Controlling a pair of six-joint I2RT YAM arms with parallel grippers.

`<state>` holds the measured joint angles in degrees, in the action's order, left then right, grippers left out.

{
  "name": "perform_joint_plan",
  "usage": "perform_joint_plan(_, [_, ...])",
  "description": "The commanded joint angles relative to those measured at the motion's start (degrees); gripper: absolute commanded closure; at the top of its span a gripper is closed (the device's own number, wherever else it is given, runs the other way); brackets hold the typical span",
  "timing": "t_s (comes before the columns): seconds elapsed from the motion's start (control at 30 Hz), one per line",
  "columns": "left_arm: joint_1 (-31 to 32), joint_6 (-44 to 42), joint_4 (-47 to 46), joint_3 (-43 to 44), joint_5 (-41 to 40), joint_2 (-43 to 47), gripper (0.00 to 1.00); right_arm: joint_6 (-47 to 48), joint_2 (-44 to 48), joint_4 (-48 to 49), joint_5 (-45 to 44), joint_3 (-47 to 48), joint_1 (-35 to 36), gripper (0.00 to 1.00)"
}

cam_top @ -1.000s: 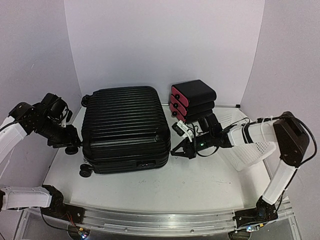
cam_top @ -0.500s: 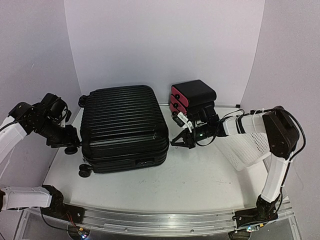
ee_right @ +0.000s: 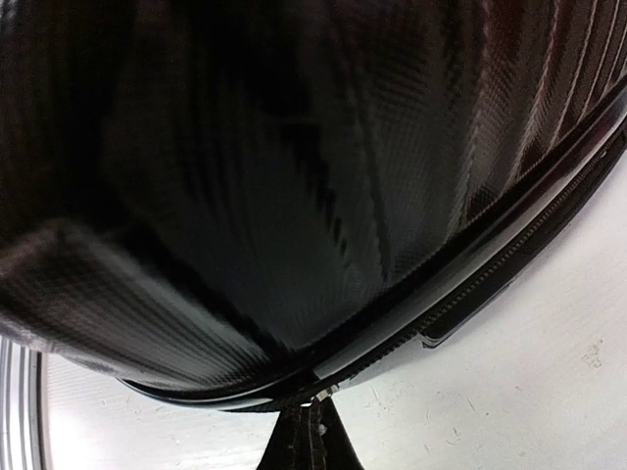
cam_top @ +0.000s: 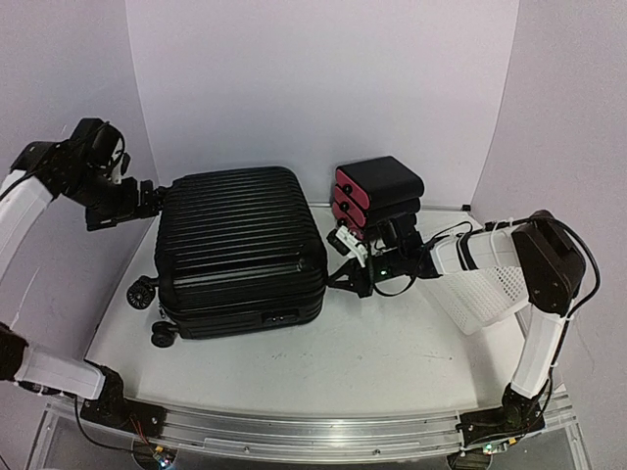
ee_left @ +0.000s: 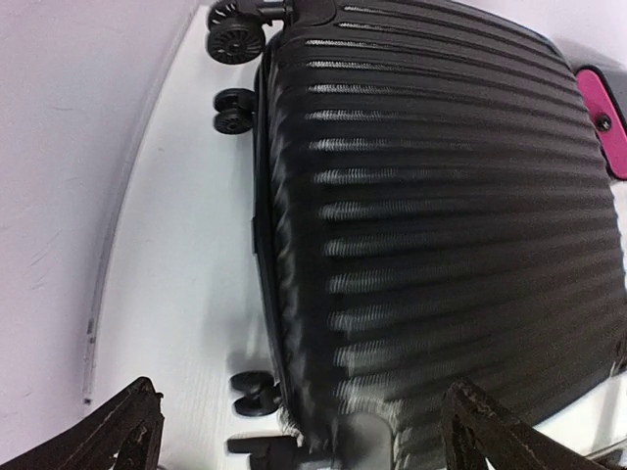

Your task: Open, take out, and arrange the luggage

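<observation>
The luggage [cam_top: 240, 245] is a big black ribbed suitcase lying flat on the white table, wheels [cam_top: 147, 289] to the left. My left gripper [cam_top: 149, 201] hangs raised over its far left corner, open wide with nothing between its fingers [ee_left: 118, 431]; the ribbed shell [ee_left: 441, 196] fills that view under the gripper [ee_left: 309, 441]. My right gripper [cam_top: 343, 274] is low against the suitcase's right side. It [ee_right: 318, 416] is shut, with a small silvery zipper pull [ee_right: 325, 394] at its tips on the zipper seam of the shell [ee_right: 294, 176].
Three stacked black boxes with pink fronts [cam_top: 377, 196] stand right behind the right gripper. A white mesh basket [cam_top: 490, 284] lies tilted under the right arm. The back wall is close behind the suitcase. Bare white table [cam_top: 392, 362] lies in front.
My left gripper has opened, left the wheel on the suitcase's left side, and risen toward the back. My right gripper has slid a little leftward and back along the right side.
</observation>
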<state>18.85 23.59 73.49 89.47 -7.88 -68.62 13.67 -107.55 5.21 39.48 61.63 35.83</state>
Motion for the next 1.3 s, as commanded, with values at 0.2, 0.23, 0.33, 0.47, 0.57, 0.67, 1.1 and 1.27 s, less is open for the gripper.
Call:
perform_joint_plan(0.2, [-10.34,-3.68,-16.06,8.36,13.81,-24.74,0.04,0.07,3.41,5.39,-5.34,-0.29,5.45,1.00])
perform_joint_plan(0.23, [-10.43,-4.82,-16.03,9.78,11.50,-27.02,0.04,0.20,3.73,5.67,-5.80,-0.48,6.12,1.00])
perform_joint_plan(0.33, [-10.99,-8.54,-16.05,13.15,9.49,-32.54,0.04,0.18,4.48,6.18,-6.48,-0.47,8.59,1.00])
perform_joint_plan(0.47, [-11.12,-11.22,-17.22,15.10,17.89,-36.71,0.06,0.04,5.27,6.76,-7.89,0.57,13.07,1.00])
perform_joint_plan(0.57, [-10.93,-11.67,-19.28,15.83,28.47,-39.56,0.11,-0.51,5.35,7.84,-9.95,1.55,17.12,1.00])
perform_joint_plan(0.67, [-9.64,-11.65,-20.90,16.11,34.46,-41.86,0.13,-2.08,4.58,9.04,-11.55,2.83,20.81,1.00])
perform_joint_plan(1.1, [-0.50,-18.60,-13.63,16.33,12.56,-31.93,0.07,-10.69,3.99,11.52,-16.91,-0.31,24.15,1.00])
perform_joint_plan(1.27, [13.38,-14.82,-6.40,21.64,-3.76,-26.13,0.07,-13.05,4.00,13.07,-18.92,-1.22,24.16,1.00])
